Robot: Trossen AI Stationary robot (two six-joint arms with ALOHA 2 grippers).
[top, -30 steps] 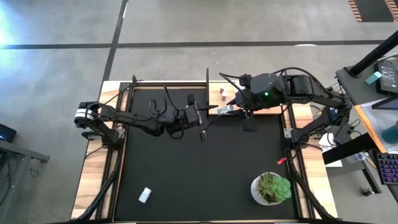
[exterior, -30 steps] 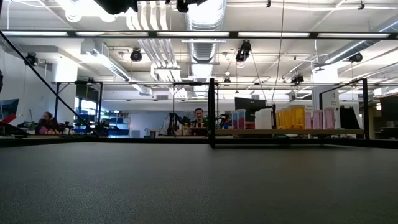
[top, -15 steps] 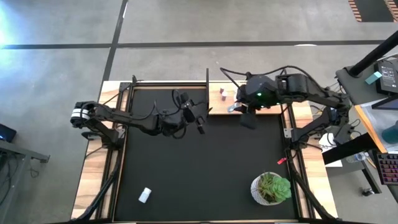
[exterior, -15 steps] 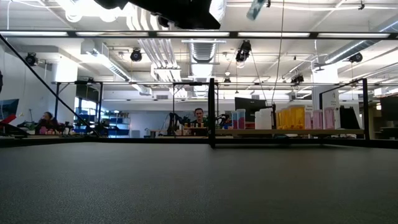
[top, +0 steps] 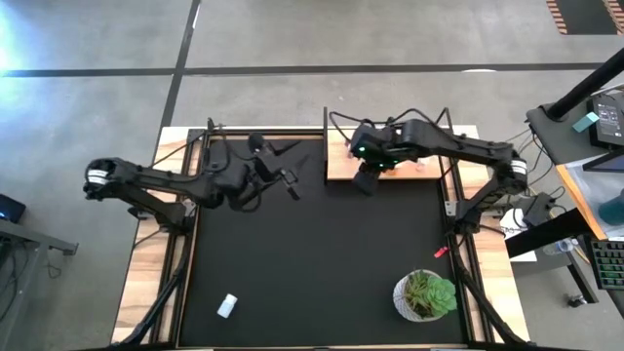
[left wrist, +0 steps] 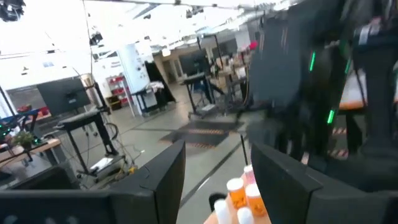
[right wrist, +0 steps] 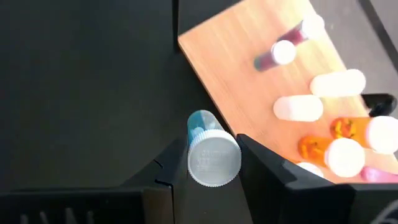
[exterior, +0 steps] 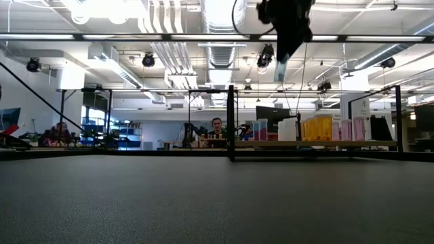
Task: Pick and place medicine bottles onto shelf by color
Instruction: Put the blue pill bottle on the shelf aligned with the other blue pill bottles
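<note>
bottle [right wrist: 208,149], clear blue, white cap

The right gripper [top: 365,175] is at about 12 o'clock of the table, a little toward 1 o'clock. Its arm comes in from 3 o'clock, bent at the elbow, and the fingers [right wrist: 264,168] are clamped on a small capped bottle [right wrist: 210,152]. The left gripper [top: 289,181] hangs near 11 o'clock, fingers [left wrist: 165,180] parted with nothing between them, and its arm reaches in from 9 o'clock.

A green potted plant [top: 426,294] stands near the right front corner of the tabletop [top: 146,283], on the large black mat [top: 312,263].
</note>
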